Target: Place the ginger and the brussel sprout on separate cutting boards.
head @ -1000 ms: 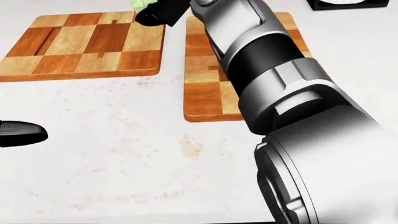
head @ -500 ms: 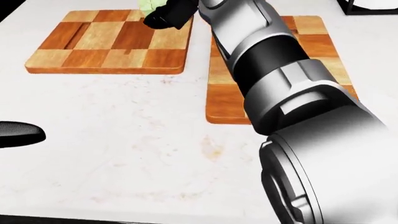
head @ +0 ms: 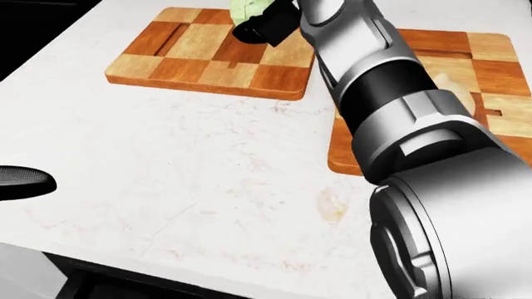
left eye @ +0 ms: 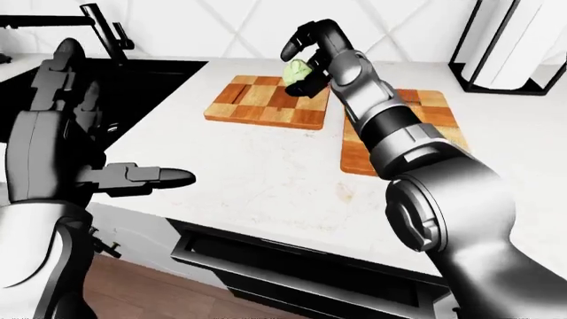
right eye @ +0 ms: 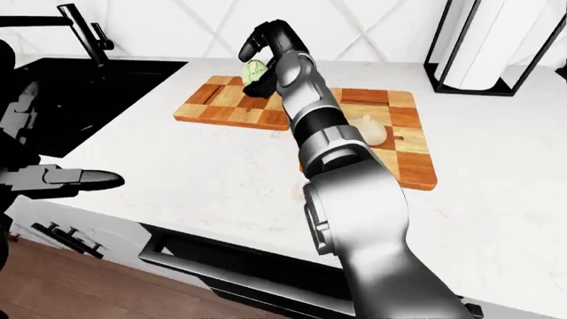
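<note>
Black fingers of the right hand curl loosely around the pale green brussel sprout, which sits against the palm above the top right part of the left cutting board; whether the sprout touches the wood is hard to tell from here. Out along the silver forearm, the right cutting board lies just beside the first one on the white counter, and the beige ginger rests on it, close to the arm. Over on the left, the left hand hovers at the counter's near edge with fingers stretched flat, holding nothing. Beyond it, the dark sink and its black faucet; a black paper towel holder stands top right.
</note>
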{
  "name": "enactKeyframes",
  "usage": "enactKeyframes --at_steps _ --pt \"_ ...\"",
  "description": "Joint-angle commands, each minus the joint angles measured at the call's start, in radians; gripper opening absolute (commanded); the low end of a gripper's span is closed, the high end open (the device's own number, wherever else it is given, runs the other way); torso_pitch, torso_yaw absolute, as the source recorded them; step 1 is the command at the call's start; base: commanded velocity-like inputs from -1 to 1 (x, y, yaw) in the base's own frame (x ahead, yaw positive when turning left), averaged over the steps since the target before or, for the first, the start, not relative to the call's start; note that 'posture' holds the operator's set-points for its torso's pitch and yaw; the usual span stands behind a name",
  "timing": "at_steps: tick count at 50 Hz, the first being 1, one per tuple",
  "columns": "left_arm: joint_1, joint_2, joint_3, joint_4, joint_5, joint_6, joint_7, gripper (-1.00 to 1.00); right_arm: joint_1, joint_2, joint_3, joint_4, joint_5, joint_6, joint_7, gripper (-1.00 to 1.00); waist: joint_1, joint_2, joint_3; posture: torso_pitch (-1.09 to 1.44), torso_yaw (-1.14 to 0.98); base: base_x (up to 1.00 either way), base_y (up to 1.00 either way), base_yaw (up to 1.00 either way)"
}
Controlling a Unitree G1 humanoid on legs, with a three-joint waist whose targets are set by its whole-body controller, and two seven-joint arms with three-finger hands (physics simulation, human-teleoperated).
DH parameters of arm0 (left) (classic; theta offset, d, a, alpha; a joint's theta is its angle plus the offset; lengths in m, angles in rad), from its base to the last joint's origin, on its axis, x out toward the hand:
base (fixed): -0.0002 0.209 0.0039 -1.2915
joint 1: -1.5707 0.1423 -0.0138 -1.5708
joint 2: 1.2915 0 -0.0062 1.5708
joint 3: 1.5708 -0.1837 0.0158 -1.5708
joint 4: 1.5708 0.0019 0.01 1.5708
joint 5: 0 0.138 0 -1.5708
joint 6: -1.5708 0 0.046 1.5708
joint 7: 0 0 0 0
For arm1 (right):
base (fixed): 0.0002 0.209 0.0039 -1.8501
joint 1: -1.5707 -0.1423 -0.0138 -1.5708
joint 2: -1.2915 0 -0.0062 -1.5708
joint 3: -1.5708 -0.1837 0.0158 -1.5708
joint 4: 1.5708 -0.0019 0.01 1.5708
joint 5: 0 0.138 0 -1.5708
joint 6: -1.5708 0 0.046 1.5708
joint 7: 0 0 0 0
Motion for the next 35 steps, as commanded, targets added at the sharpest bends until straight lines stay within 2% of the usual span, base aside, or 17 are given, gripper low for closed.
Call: enactKeyframes --at_steps 1,17,24,35 --pt "-0.018 0.011 0.003 -0.015 0.006 -0.032 0.004 1.00 -0.057 -0.016 -0.006 -0.064 0.006 -0.038 -0.027 -0.49 0.005 0.002 -0.033 0.00 0.42 0.00 0.00 0.00" --pt "-0.006 0.009 -0.006 -0.017 0.035 -0.029 -0.006 1.00 -0.041 -0.070 -0.020 -0.060 0.003 -0.011 -0.048 -0.49 0.084 0.002 -0.043 0.00 0.47 0.00 0.00 0.00" --pt "-0.020 0.001 0.012 -0.028 0.027 -0.001 -0.013 1.00 -0.039 -0.095 -0.029 -0.059 0.004 0.005 -0.067 -0.49 0.102 -0.001 -0.046 0.00 0.47 0.00 0.00 0.00" --pt "-0.035 0.008 0.012 -0.025 0.015 0.013 -0.008 1.00 -0.022 -0.109 -0.037 -0.056 0.005 0.018 -0.079 -0.50 0.120 -0.005 -0.050 0.00 0.47 0.00 0.00 0.00"
